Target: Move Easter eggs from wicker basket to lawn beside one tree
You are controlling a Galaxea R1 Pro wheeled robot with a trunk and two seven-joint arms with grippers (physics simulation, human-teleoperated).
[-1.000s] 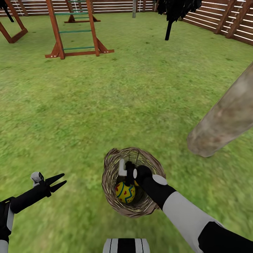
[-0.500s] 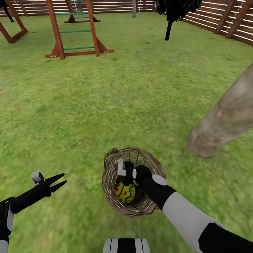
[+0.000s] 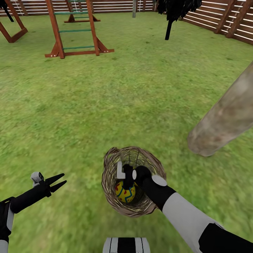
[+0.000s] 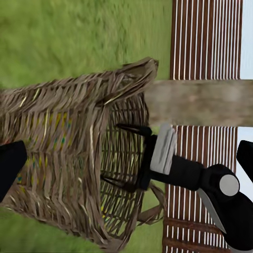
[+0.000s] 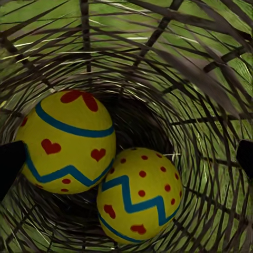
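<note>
While the right gripper (image 3: 123, 174) hangs down inside the mouth of the wicker basket (image 3: 109, 172), one egg has already been lifted out. Its fingers stand spread wide, one dark tip at each edge of the right wrist view, and they hold nothing. Straight below them lie two Easter eggs at the bottom of the weave, touching each other: the hearts egg (image 5: 66, 141) and the dotted egg (image 5: 139, 195). The third is no longer in there.

Over on the other side, the left gripper (image 3: 56, 182) hovers low above the grass, well apart from the basket, prongs parted and empty.

So the job, by my reckoning, is at an early stage. One egg already lies on the grass on the tree's side, and two remain to be carried across.

Good news on the ground: the lawn (image 3: 116, 102) is flat, open and mottled green, and that pale trunk rises near the basket. Farther off stand the wooden play set (image 3: 73, 31), a dark conifer (image 3: 175, 10) and the slatted fence (image 3: 218, 19).
</note>
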